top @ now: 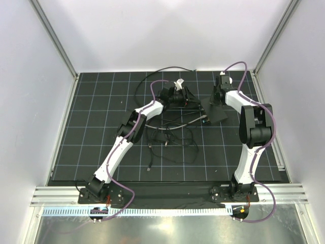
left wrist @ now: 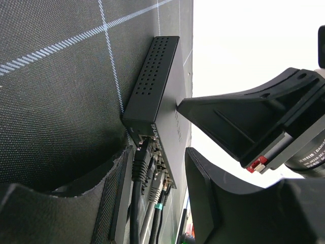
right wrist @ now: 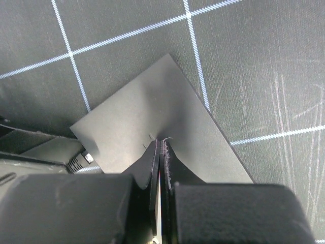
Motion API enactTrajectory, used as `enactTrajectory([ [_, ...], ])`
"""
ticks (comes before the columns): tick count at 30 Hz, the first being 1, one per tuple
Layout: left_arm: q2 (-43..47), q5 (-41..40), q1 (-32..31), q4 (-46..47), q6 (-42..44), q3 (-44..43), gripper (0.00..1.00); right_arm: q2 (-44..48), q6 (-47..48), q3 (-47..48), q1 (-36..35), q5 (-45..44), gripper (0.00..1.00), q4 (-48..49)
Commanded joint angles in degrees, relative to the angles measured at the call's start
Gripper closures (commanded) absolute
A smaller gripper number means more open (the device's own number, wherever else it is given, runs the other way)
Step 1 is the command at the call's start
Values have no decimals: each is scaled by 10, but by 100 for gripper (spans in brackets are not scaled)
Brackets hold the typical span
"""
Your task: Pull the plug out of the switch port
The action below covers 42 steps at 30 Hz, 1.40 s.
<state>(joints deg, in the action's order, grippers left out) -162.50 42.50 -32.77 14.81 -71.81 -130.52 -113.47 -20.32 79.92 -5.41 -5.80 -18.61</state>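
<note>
The switch [top: 219, 115] is a flat matte-black box on the gridded mat. In the left wrist view its vented side [left wrist: 152, 76] faces me and its port edge [left wrist: 152, 147] holds a black plug [left wrist: 141, 158], a grey plug [left wrist: 155, 184] and a cable with a teal band. My left gripper [left wrist: 156, 168] is open, one finger [left wrist: 119, 203] beside the black cable, the other [left wrist: 213, 203] just clear of the box's top corner. My right gripper [right wrist: 161, 143] is shut, its tips pressed down on the switch's flat top [right wrist: 152, 96]. The left wrist view shows its tip [left wrist: 179, 104] touching the box.
Loose black cables [top: 170, 137] lie tangled on the mat in front of the left arm. Another cable [top: 167, 68] arcs along the back edge. White walls and aluminium rails [top: 53, 46] close in the mat on three sides.
</note>
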Motion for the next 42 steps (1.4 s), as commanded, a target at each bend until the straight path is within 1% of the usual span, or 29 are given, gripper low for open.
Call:
enactTrajectory([
  [1,-41,-3,-9,-28,21,0,51,-18,0,25,-6,-3,99,-14],
  [3,-41,-1,-9,-27,22,-1,51,-25,-2,28,-6,0,99,-19],
  [7,-47,4,-9,-30,23,-7,45,-39,-3,40,-5,1,99,-27],
  [10,-56,13,-9,-33,18,-19,45,-42,-3,41,-6,2,99,-29],
  [14,-58,23,-8,-42,24,-21,49,-44,-3,44,-6,4,99,-30],
  [17,-51,26,-8,-58,42,-18,54,-46,-2,45,-5,4,99,-30],
  [22,-55,29,-7,-111,91,-47,53,-54,-3,47,-6,10,99,-29],
  [23,-54,30,-7,-113,94,-47,54,-54,-3,48,-5,11,99,-28],
  [24,-53,28,-10,-123,110,-51,57,-57,-4,47,-7,11,99,-28],
  [27,-50,36,-11,-134,124,-59,55,-57,-10,48,-7,10,99,-22],
  [28,-48,38,-10,-131,120,-55,55,-51,-16,33,-7,4,99,-4],
  [30,-21,23,-5,-104,115,-1,54,-23,-19,19,-7,-27,99,7],
  [32,8,1,1,-71,112,52,53,8,-14,8,-5,-59,99,1],
  [33,16,-5,2,-67,116,61,53,18,-13,-2,-2,-82,99,-2],
  [35,24,-20,4,-87,141,61,51,34,-17,-11,12,-85,99,-9],
  [38,24,-21,5,-102,154,38,48,50,-26,-30,24,-59,99,-20],
  [41,8,-2,4,-115,155,3,43,75,-46,-71,23,-28,99,-21],
  [42,6,3,4,-117,156,-3,42,98,-52,-101,24,-20,99,-13],
])
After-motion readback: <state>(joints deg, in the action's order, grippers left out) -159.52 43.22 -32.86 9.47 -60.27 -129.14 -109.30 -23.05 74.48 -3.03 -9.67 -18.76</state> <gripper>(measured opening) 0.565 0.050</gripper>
